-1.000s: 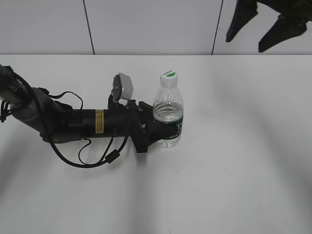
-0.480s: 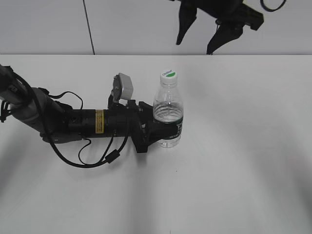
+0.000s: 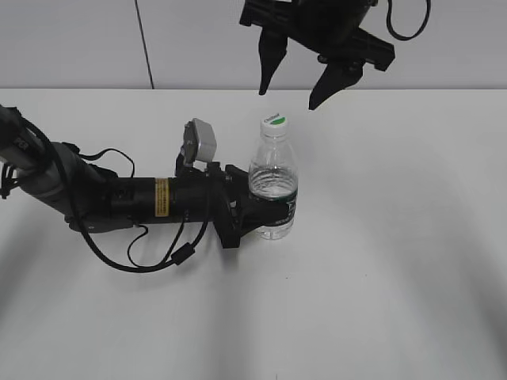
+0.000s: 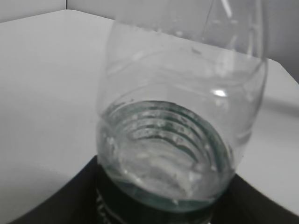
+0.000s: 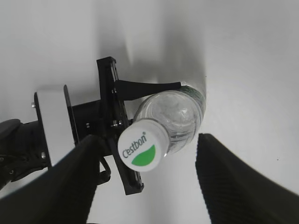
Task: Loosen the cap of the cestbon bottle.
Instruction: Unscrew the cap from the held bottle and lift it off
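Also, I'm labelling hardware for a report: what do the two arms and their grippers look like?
The left arm is black and tubular with a yellow label band, loose black cables looping beneath, and a grey-white camera box by the wrist. The left gripper is black. The right gripper is black, with two long tapered fingers and a black cable.

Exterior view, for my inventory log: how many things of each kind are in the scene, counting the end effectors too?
Bottles: 1, the cestbon bottle
Caps: 1, the cap, on the bottle
End effectors: 2, the left end effector gripping the bottle, the right end effector open above the cap
Tables: 1, the white table
Total: 5
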You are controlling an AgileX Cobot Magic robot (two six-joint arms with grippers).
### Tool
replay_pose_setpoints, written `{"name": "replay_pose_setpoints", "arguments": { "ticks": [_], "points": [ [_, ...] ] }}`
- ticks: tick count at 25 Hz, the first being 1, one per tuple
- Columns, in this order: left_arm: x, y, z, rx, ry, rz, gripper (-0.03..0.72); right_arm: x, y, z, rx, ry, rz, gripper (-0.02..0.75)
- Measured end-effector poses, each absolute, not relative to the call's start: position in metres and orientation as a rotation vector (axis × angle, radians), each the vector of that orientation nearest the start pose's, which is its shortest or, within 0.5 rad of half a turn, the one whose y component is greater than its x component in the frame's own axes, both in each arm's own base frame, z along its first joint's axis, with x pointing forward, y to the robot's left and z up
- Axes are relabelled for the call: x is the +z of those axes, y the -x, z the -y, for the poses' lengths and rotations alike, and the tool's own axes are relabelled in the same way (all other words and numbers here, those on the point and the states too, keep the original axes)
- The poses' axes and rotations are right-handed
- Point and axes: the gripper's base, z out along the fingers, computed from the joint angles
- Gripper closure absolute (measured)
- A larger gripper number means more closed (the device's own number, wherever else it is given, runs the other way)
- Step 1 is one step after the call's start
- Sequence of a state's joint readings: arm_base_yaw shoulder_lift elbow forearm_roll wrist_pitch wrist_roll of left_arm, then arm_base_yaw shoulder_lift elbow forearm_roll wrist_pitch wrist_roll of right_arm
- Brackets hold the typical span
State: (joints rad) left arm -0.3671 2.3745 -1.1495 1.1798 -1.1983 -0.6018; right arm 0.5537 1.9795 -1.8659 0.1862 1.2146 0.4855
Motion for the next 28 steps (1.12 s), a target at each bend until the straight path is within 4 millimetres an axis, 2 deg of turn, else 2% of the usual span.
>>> {"name": "replay_pose_setpoints", "arguments": {
  "ticks": [4, 13, 20, 28],
  "points": [
    [0.056, -0.344, 0.216, -1.157, -1.107, -1.556, 0.307, 0.294, -0.354, -0.244, 0.479, 0.058, -2.921, 0.239],
    [0.056, -0.344, 0.216, -1.157, -1.106, -1.556, 0.307, 0.27, -0.355, -0.258, 0.46, 0.083, -2.978, 0.248],
    [0.056, -0.344, 0.216, -1.157, -1.106, -1.556, 0.307, 0.267, -0.356, -0.258, 0.446, 0.084, -2.982, 0.295],
    [0.056, -0.344, 0.216, -1.157, -1.106, -1.556, 0.307, 0.266, -0.357, -0.258, 0.439, 0.085, -2.985, 0.4]
  ]
}}
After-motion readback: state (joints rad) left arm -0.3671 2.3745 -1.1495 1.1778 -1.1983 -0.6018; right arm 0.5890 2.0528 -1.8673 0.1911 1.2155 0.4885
